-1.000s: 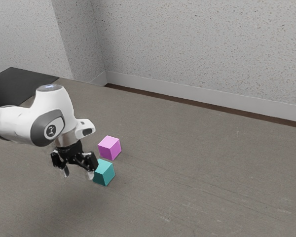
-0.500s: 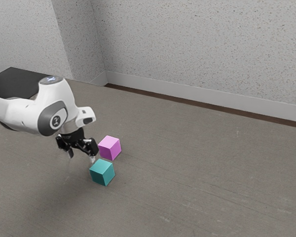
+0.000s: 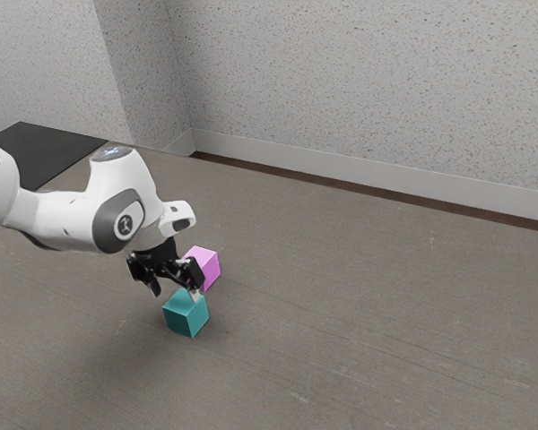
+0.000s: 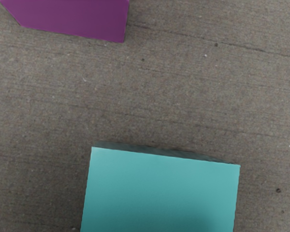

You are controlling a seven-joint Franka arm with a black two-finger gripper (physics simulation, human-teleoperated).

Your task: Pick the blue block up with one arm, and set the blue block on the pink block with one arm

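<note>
Exterior view: the arm (image 3: pixel 81 210) enters from the exterior view's left and reaches toward the exterior view's right, with its hand pointed down at the floor (image 3: pixel 359 296). The claw (image 3: pixel 175 288) hangs just above the blue block (image 3: pixel 186 315). Its fingers are spread apart and hold nothing; neither finger is against a side of the block.

Blue block: it rests flat on the floor directly under the claw, one corner turned toward the camera. Its colour reads as teal.

Pink block (image 3: pixel 208 266): it rests on the floor just beyond the blue block, toward the wall (image 3: pixel 359 81). The claw covers part of the pink block's side toward the exterior view's left.

Wrist view: the blue block (image 4: pixel 159 193) lies under the hand, top face up. The pink block (image 4: pixel 72 17) lies beyond it. A strip of bare floor separates the two blocks; they do not touch.

Surroundings: a pale baseboard (image 3: pixel 368 175) runs along the foot of the speckled wall. A black mat (image 3: pixel 36 148) lies on the floor behind the arm, near the room corner.
</note>
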